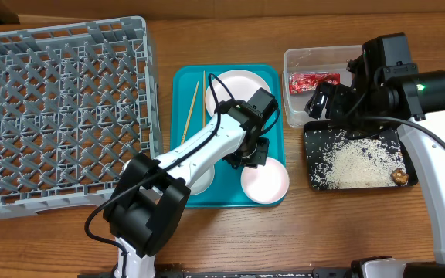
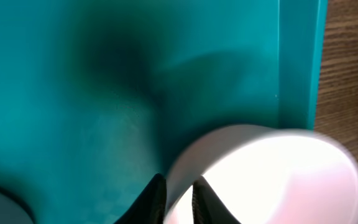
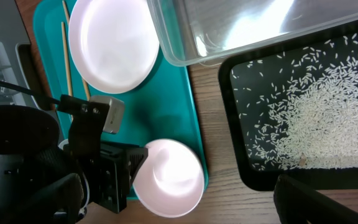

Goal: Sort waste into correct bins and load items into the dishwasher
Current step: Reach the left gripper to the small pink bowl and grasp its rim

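My left gripper (image 1: 252,158) is closing on the rim of a pale pink bowl (image 1: 266,182) at the front right corner of the teal tray (image 1: 182,85). The left wrist view shows its fingers (image 2: 179,200) on either side of the bowl's (image 2: 278,174) wall. A round plate (image 1: 239,89) and two chopsticks (image 1: 194,104) lie at the tray's back. Another pale dish (image 1: 199,179) is partly hidden under my left arm. The red-and-white wrapper (image 1: 314,81) lies in the clear tub (image 1: 292,108). Rice (image 1: 354,162) and a brown lump (image 1: 399,176) lie in the black tray (image 1: 310,166). My right gripper (image 1: 324,100) hovers open and empty between the tub and the black tray.
The large grey dish rack (image 1: 60,116) fills the left side of the table, close to the teal tray's left edge. My left arm stretches from the front centre across the tray. My right arm stands along the right edge.
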Motion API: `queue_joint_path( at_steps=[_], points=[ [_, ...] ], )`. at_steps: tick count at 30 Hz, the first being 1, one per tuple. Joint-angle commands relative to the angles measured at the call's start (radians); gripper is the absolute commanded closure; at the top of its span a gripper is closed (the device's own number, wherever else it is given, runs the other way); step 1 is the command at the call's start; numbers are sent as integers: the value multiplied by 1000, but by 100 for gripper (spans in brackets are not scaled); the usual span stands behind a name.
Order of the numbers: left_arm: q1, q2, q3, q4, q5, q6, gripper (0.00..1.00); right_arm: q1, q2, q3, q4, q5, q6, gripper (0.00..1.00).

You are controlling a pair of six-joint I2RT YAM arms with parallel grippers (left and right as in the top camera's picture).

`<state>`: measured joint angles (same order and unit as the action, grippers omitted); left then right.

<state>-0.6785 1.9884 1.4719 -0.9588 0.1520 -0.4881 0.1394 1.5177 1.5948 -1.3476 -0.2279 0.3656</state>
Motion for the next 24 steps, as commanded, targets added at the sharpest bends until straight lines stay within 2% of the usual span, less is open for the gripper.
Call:
queue_joint_path(
  at_steps=[1,5,11,13,16,17,20,21,22,24],
  points=[
    [4,7,-8,-2,5,-14,84,-2,-8,10,2,11,2,0],
    [1,11,-8,-2,5,-13,80,-2,-8,10,3,11,2,0],
    [-20,16,-8,-6,6,5,80,-2,-8,10,3,11,2,0],
    [-24,16,-8,-12,9,5,74,-2,-8,10,3,11,2,0],
    [-23,16,-8,-27,71,36,59,-2,-8,10,3,11,2,0],
    [-23,16,-8,-37,101,53,58,-2,-8,10,3,11,2,0],
    [-23,16,-9,-56,113,65,67,-2,-8,10,3,11,2,0],
    [-23,16,-9,-57,110,65,72,-2,-8,10,3,11,2,0],
    [-22,16,-9,-57,107,61,83,-2,-8,10,3,11,2,0],
    [-22,16,-9,-58,107,62,91,-2,-8,10,3,11,2,0]
  ],
)
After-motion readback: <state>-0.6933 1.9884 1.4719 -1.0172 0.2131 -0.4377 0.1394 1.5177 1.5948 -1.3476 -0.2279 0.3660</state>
